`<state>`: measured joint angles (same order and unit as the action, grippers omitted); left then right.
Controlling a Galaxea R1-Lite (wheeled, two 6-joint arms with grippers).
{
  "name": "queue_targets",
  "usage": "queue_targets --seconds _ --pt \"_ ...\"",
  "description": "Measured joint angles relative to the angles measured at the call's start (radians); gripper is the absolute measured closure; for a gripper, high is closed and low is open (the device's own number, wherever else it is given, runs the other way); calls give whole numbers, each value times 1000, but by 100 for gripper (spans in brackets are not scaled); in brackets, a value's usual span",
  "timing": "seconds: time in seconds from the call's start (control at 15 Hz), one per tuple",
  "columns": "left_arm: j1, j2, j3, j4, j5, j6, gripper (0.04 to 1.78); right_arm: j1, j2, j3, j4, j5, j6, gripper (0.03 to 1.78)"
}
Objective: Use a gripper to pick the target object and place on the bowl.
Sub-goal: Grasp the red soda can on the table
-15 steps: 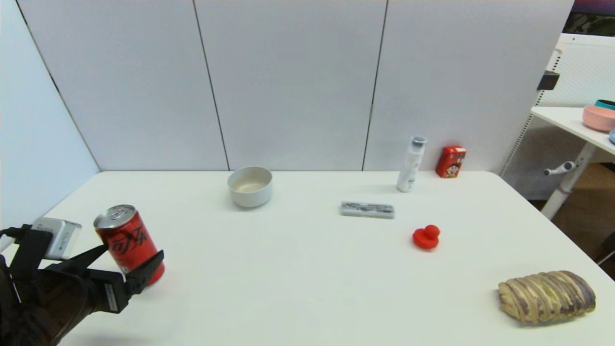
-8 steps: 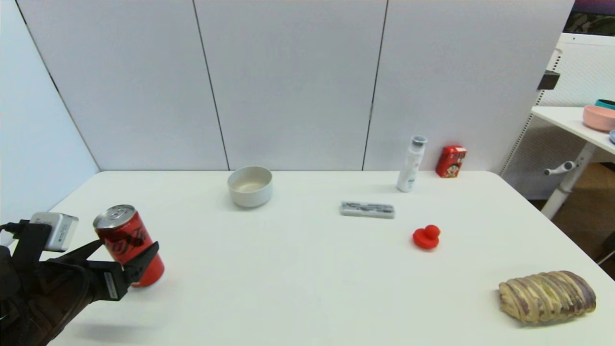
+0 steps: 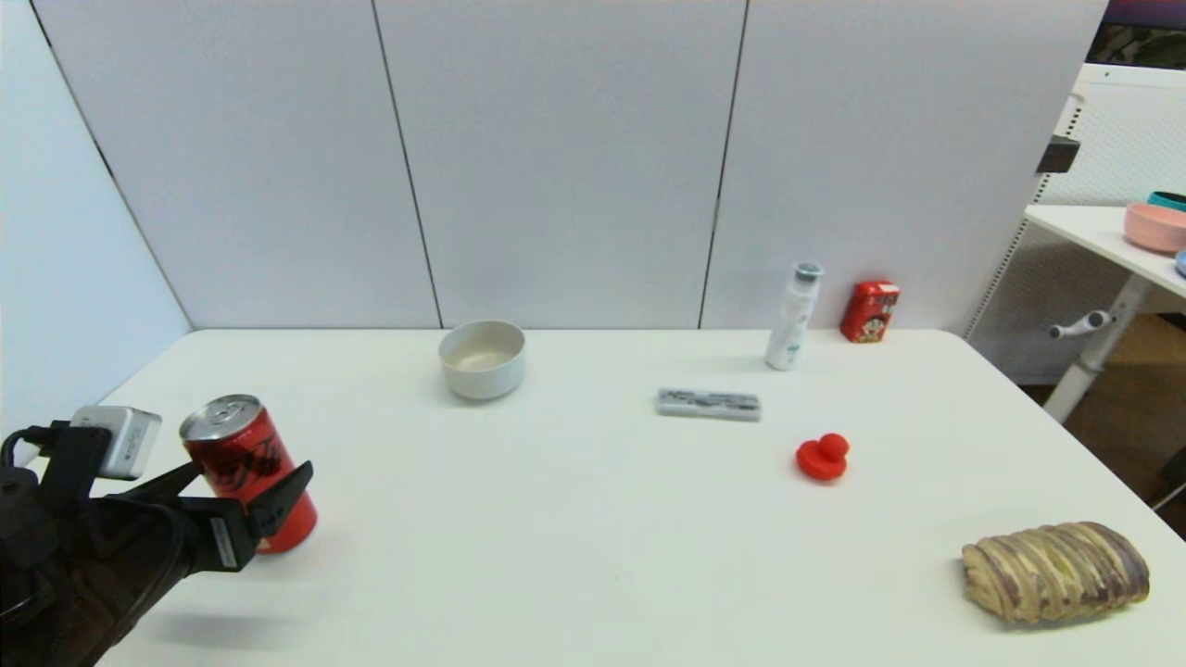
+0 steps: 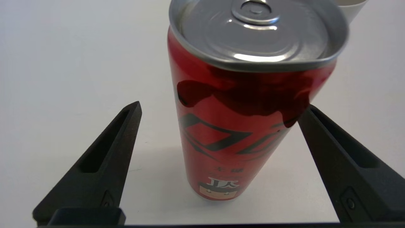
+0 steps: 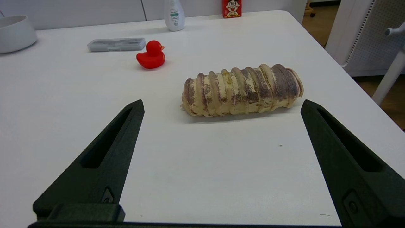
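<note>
I have the left gripper (image 3: pixel 243 491) low at the near left of the bench (image 3: pixel 574 519), jaws wide, straddling the red can (image 3: pixel 248 474); in the left wrist view the can (image 4: pixel 243 104) stands upright between the two fingers, the one finger (image 4: pixel 341 164) at or just off its side, the other finger (image 4: pixel 104 167) apart from it with bare bench between; nothing is gripped yet. Over the last second the gripper has crept a little inward around the can and the can has turned slightly, its lettering shifted, so I judge one finger has brushed it; the grasp is lined up, and closing is what comes next, though an off-centre squeeze could push the can over. Well ahead of the gripper and off to its right sits the off-white bowl (image 3: pixel 482 358), apart from everything; farther right lie a grey case (image 3: pixel 709 404), a red duck (image 3: pixel 822 457), a white bottle (image 3: pixel 793 317) and a red carton (image 3: pixel 869 312). My right gripper (image 5: pixel 218 164) hangs wide over the bench near a bread loaf (image 5: pixel 242 89), idle.
</note>
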<state>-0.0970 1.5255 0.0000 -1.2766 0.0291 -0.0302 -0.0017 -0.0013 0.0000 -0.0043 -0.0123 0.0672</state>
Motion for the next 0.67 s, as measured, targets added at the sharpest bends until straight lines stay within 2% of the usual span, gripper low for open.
queue_targets --seconds 0.67 --pt "-1 65 -28 -35 -1 -23 11 0 0 0 0 0 0 10"
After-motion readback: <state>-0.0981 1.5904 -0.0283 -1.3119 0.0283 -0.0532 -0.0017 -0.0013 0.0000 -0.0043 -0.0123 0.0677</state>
